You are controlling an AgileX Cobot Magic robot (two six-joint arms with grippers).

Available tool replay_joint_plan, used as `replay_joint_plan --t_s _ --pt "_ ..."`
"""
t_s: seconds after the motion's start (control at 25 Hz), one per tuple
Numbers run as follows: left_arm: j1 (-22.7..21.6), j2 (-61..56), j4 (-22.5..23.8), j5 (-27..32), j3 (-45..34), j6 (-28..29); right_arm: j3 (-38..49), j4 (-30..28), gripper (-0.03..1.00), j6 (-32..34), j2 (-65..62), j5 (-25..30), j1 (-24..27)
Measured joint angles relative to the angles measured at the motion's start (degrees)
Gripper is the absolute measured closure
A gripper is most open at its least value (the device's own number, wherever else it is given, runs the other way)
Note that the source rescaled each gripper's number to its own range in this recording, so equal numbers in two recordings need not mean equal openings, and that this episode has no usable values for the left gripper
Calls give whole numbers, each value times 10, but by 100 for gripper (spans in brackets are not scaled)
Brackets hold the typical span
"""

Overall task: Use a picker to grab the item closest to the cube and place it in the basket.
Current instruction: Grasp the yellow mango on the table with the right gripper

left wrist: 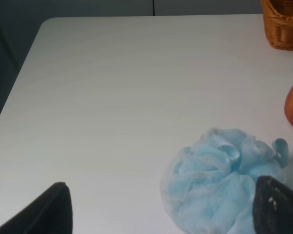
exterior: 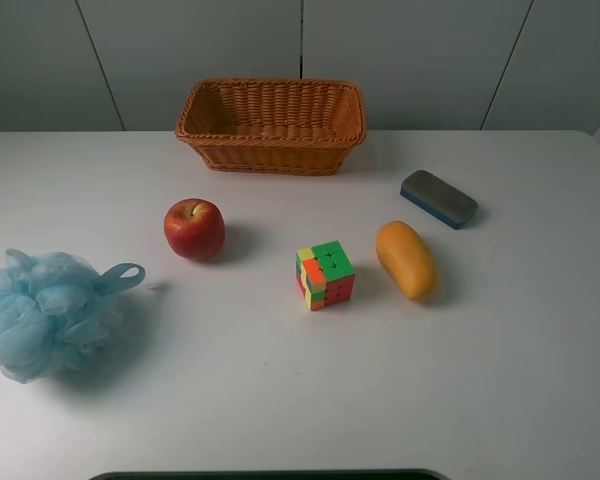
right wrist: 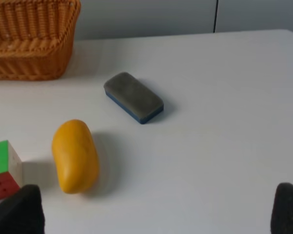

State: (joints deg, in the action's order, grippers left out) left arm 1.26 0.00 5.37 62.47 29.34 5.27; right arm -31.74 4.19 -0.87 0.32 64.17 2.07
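Observation:
A multicoloured cube [exterior: 325,275] sits mid-table; its edge shows in the right wrist view [right wrist: 2,170]. An orange-yellow mango [exterior: 406,260] lies just right of it, the nearest item, also in the right wrist view [right wrist: 75,156]. A red apple [exterior: 194,229] lies farther to the cube's left. The wicker basket [exterior: 272,125] stands at the back, empty. Neither gripper shows in the exterior high view. My left gripper [left wrist: 158,217] is open and empty by the blue pouf. My right gripper [right wrist: 151,214] is open and empty, short of the mango.
A light blue bath pouf [exterior: 45,310] lies at the left edge, also in the left wrist view [left wrist: 224,180]. A grey and blue eraser [exterior: 439,198] lies right of the basket, also in the right wrist view [right wrist: 133,97]. The white table [exterior: 280,400] has bare surface in front.

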Motion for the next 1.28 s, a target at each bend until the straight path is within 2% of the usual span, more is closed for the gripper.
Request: replay_joint_plan --t_s 0.24,0.44,0.64,0.8,1.08,1.28 --pt "0 0 0 -1 0 0 -135 -25 -3 -25 135 19 0" --pt "0 0 0 -1 0 0 -268 -47 -3 -63 304 25 0" --pt "0 0 0 -1 0 0 -382 -48 -3 -109 477 55 0" --pt "0 0 0 -1 0 0 -426 -45 -3 -123 587 56 -29" --pt "0 0 0 -1 0 0 -431 -29 -3 -127 737 58 -116" --pt "0 0 0 -1 0 0 -431 14 -3 -127 810 58 -129"
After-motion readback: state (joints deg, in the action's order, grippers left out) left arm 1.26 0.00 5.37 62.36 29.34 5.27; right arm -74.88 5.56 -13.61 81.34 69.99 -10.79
